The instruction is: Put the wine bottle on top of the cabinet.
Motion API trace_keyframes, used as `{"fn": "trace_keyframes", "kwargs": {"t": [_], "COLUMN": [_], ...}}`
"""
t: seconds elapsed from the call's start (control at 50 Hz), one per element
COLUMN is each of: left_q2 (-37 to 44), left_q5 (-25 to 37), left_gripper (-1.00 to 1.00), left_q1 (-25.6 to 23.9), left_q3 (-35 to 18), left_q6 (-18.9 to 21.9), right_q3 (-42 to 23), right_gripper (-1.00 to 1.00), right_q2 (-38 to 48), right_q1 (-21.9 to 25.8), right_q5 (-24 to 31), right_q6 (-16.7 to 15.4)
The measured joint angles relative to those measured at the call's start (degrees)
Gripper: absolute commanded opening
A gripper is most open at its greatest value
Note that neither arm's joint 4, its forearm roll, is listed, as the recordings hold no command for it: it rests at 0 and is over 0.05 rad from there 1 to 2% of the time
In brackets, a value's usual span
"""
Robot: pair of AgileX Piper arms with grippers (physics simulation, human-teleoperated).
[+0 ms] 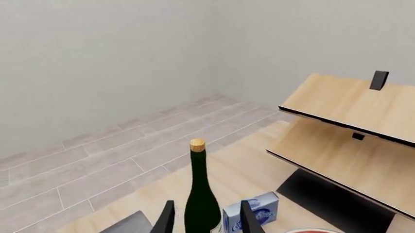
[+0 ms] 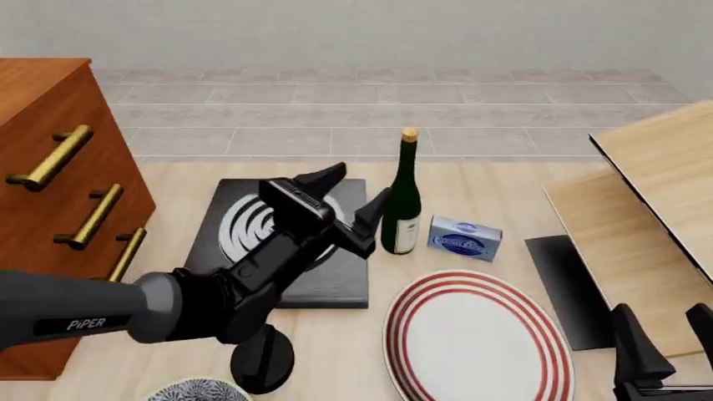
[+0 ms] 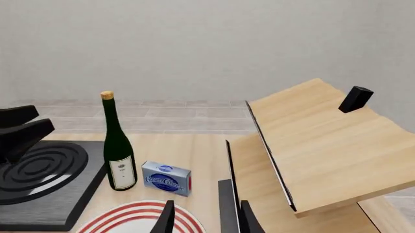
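The wine bottle (image 2: 402, 209), dark green with a tan cork and a white label, stands upright on the table beside a black hotplate. My left gripper (image 2: 359, 185) is open just left of the bottle, its fingers pointing at it without touching. In the left wrist view the wine bottle (image 1: 201, 199) shows straight ahead between the two fingers of the left gripper (image 1: 207, 213). The reddish-brown cabinet (image 2: 45, 159) with brass handles stands at the far left. My right gripper (image 2: 665, 330) is open and holds nothing at the bottom right, also seen as the right gripper (image 3: 206, 213).
A black hotplate (image 2: 229, 251) with white rings lies under my left arm. A blue-and-white box (image 2: 465, 238) sits right of the bottle. A red-striped plate (image 2: 479, 334) lies in front. A pale wooden rack (image 2: 657, 192) fills the right side. A patterned bowl (image 2: 195, 391) peeks in at the bottom.
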Motion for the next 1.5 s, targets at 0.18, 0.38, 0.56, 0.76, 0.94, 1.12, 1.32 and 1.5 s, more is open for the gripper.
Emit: {"fn": "trace_keyframes", "kwargs": {"t": [0.18,0.38,0.56,0.76,0.94,1.12,1.32,1.5], "left_q2": [3.0,5.7,7.4,9.5,11.2,13.0,15.1,17.1], "left_q5": [-0.6,-0.6,-0.7,-0.7,-0.6,-0.4,0.0,0.9], "left_gripper": [1.00,1.00,1.00,1.00,1.00,1.00,1.00,1.00], "left_q1": [0.6,1.0,1.2,1.4,1.6,1.5,1.5,2.0], "left_q3": [-2.1,-4.6,-6.5,-9.0,-11.0,-13.2,-15.8,-18.9], "left_q6": [0.6,0.3,0.3,0.3,0.3,0.4,0.4,0.2], "right_q3": [0.0,0.0,0.0,0.0,0.0,0.0,0.0,0.0], "right_gripper": [1.00,1.00,1.00,1.00,1.00,1.00,1.00,1.00], "right_q2": [0.0,0.0,0.0,0.0,0.0,0.0,0.0,0.0], "right_q1": [0.0,0.0,0.0,0.0,0.0,0.0,0.0,0.0], "right_q5": [0.0,0.0,0.0,0.0,0.0,0.0,0.0,0.0], "right_q6": [0.0,0.0,0.0,0.0,0.0,0.0,0.0,0.0]}}
